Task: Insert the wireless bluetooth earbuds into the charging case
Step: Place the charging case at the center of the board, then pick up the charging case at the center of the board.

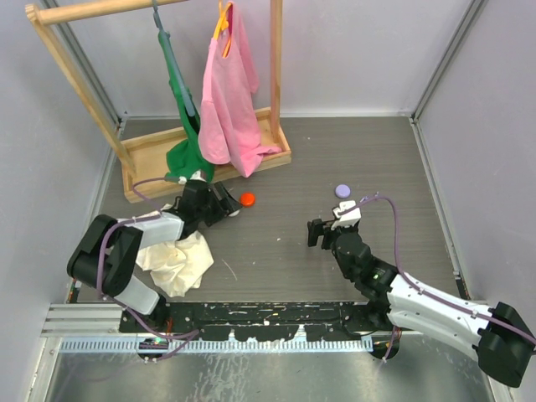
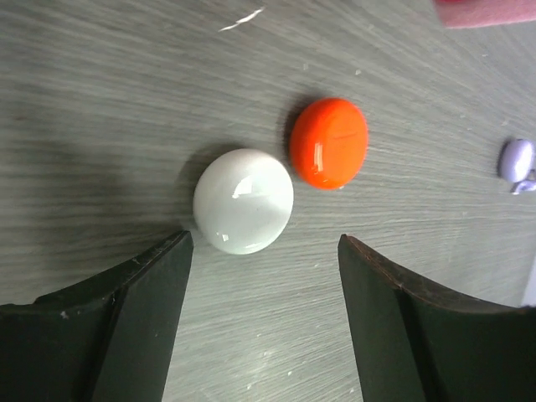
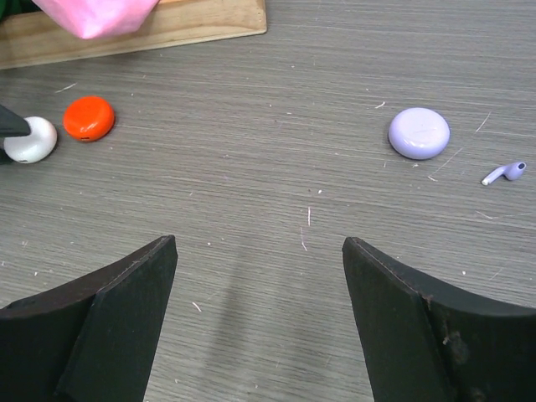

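The pale-lavender charging case [image 3: 419, 132] lies shut on the grey table, far right in the right wrist view, and shows from above [image 1: 342, 190]. One small pale earbud [image 3: 504, 172] with a short stem lies just right of it. The second earbud is not in view. My right gripper [image 3: 260, 244] is open and empty, short of the case and to its left [image 1: 321, 231]. My left gripper [image 2: 264, 243] is open and empty, just short of a glossy white round pebble-like thing [image 2: 244, 201] beside the red-orange cap [image 2: 329, 142]. The case shows far right in the left wrist view [image 2: 517, 159].
A wooden clothes rack [image 1: 201, 163] with a green garment [image 1: 186, 155] and a pink garment [image 1: 228, 100] stands at the back left. A crumpled cream cloth [image 1: 177, 261] lies near the left arm's base. The red-orange cap [image 1: 247, 198] sits by the left gripper [image 1: 222, 205].
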